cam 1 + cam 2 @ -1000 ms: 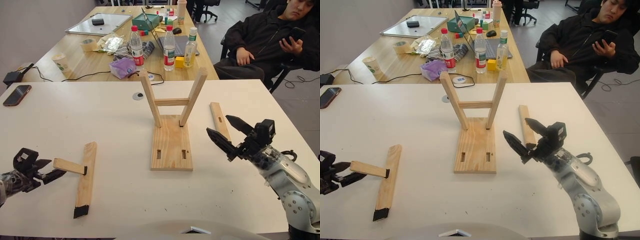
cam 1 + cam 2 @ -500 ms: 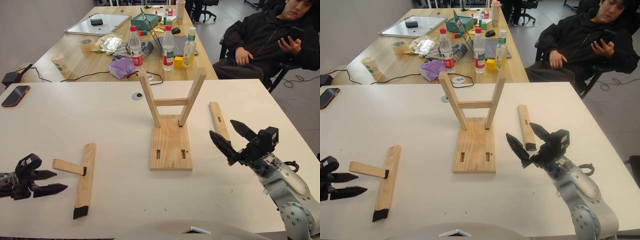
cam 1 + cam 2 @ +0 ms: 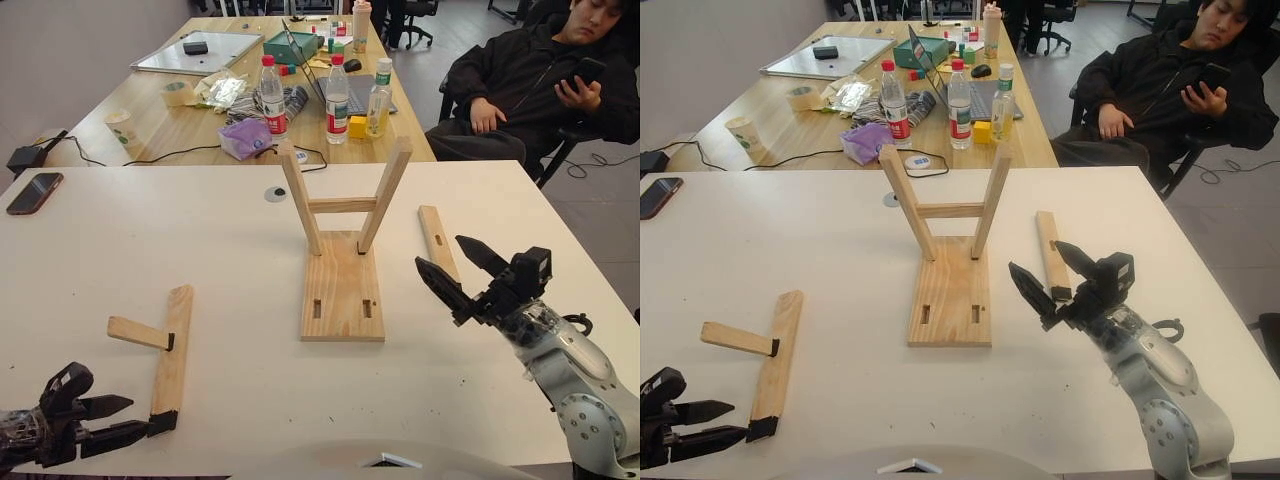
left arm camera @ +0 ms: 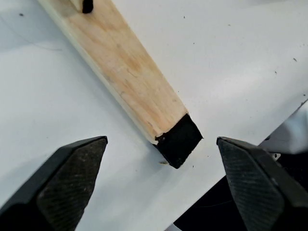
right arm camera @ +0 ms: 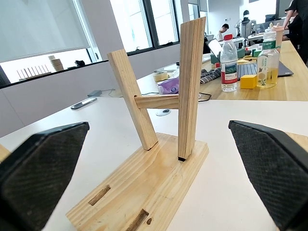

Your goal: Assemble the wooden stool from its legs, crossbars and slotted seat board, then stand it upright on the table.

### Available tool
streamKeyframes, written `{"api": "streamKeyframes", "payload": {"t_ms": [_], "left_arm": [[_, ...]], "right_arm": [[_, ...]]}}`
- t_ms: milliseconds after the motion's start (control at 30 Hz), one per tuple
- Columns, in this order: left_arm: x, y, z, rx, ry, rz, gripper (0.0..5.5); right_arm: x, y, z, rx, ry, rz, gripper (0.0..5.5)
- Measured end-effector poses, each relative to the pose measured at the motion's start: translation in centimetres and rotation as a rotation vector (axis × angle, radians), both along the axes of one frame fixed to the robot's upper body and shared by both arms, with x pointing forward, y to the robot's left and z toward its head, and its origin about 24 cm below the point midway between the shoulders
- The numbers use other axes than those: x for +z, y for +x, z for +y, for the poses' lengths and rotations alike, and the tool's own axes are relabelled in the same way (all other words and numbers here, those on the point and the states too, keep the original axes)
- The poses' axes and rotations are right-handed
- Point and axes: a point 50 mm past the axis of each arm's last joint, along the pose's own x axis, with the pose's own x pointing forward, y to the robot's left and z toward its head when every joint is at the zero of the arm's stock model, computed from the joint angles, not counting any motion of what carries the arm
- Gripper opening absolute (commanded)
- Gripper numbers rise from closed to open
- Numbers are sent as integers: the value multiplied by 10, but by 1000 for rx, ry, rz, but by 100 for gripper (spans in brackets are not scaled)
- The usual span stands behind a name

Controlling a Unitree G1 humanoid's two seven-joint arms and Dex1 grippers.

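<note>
Left wrist view shows the left gripper (image 4: 161,143) open, jaws either side of the black-tipped end of the leg (image 4: 120,72) lying by the desk's (image 3: 260,400) near edge. Closing off-centre could skid it, crossbar (image 3: 138,333) and all, over that edge. Farther back, the open right gripper (image 3: 437,249) hovers beside a loose leg (image 3: 434,225), right of the seat board (image 3: 343,295).

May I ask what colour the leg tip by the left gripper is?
Black tip, clearest in the left wrist view.

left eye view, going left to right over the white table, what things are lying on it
phone → flat leg with its crossbar → seat board → loose leg
</note>
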Motion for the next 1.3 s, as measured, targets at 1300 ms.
{"api": "streamKeyframes", "payload": {"t_ms": [1300], "left_arm": [[12,-39,-20,193,70,-141,420]], "right_arm": [[3,27,0,153,-54,53,540]]}}
